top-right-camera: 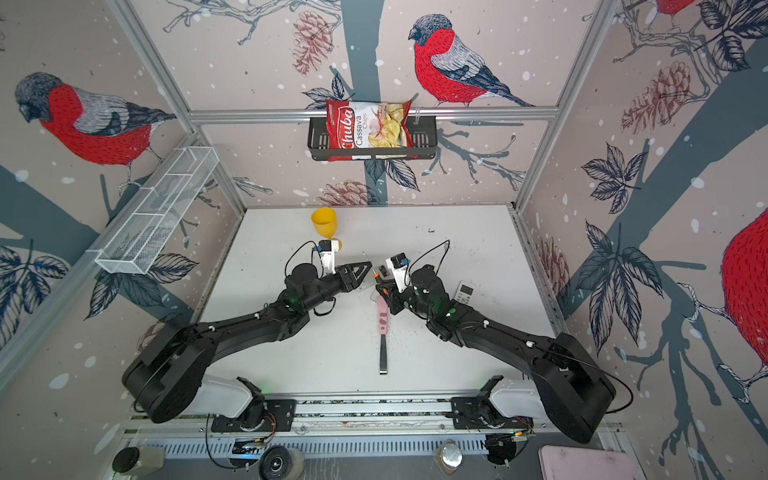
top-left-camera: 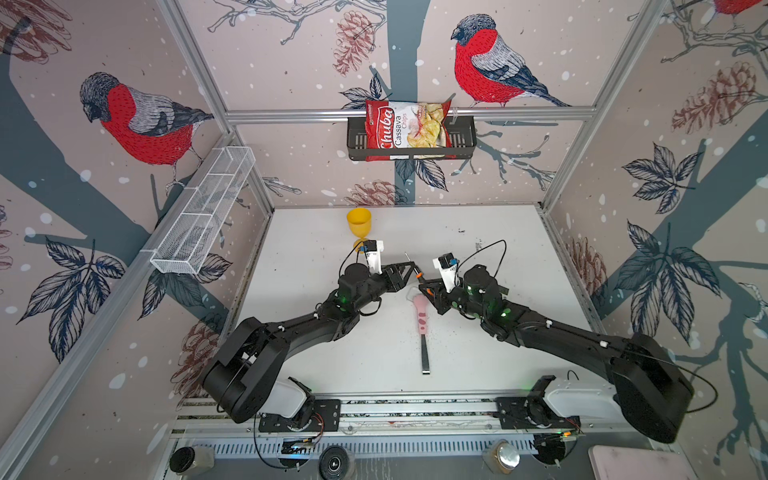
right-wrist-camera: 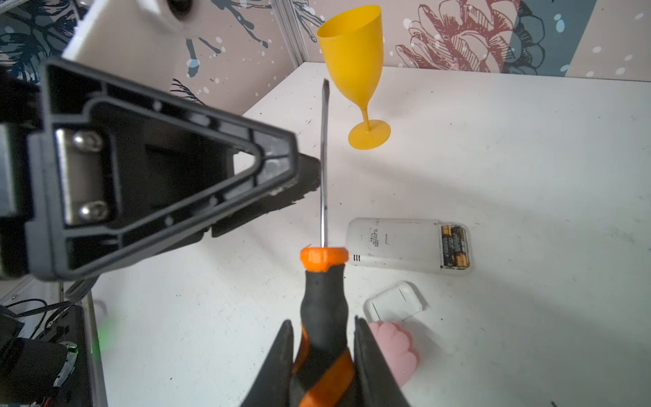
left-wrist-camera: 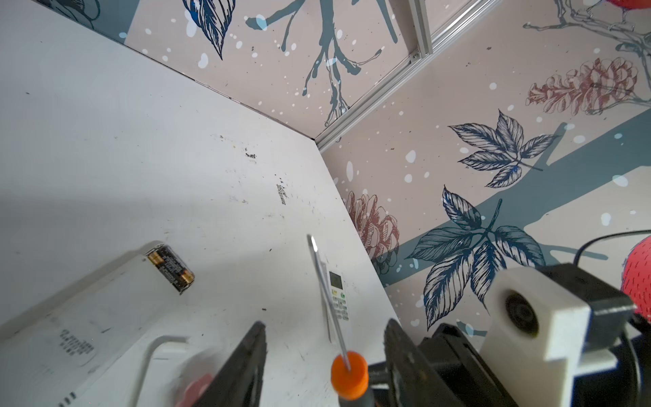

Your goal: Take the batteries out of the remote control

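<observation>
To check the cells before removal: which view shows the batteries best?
The right wrist view: the batteries lie unobstructed in the opened remote. The left wrist view shows the batteries obliquely; the top views hide them.

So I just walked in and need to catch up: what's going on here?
The right gripper is shut on the screwdriver, gripping its handle. The left gripper has its jaws open on either side of the shaft. The remote lies face down with its cover off and lying nearby. The batteries sit in the compartment, not yet unloaded.
</observation>
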Robot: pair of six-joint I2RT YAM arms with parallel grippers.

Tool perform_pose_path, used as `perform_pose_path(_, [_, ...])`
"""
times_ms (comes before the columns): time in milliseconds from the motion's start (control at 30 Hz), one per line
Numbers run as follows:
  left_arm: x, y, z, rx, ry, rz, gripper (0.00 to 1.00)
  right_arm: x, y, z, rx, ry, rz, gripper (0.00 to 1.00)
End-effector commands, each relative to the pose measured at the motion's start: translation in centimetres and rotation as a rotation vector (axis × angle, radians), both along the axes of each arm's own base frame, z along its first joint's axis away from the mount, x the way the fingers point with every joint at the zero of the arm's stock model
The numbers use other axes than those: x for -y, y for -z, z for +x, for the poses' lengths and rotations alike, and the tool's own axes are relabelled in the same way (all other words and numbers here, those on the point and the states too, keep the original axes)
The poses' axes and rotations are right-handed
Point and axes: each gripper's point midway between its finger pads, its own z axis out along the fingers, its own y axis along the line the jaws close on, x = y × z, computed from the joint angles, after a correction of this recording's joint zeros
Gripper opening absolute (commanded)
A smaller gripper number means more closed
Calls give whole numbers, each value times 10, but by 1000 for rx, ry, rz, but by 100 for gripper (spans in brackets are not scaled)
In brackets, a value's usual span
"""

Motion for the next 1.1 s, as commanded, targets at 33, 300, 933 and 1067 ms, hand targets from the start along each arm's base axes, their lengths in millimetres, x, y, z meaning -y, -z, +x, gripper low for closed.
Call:
perform_pose_path(33, [3, -23, 7, 47, -21, -83, 48, -8, -10, -1, 39, -30, 19, 2])
perform_pose_path(300, [7, -18, 12, 33, -18, -71, 34, -9, -11, -1, 52, -27, 22, 2])
perform_pose_path(933, [5, -16, 11, 22, -26, -125, 0, 2, -22, -1, 82, 9, 77, 47])
perform_pose_path(1067, [1, -33, 10, 53, -42, -162, 0, 13, -41, -7, 86, -26, 198, 75])
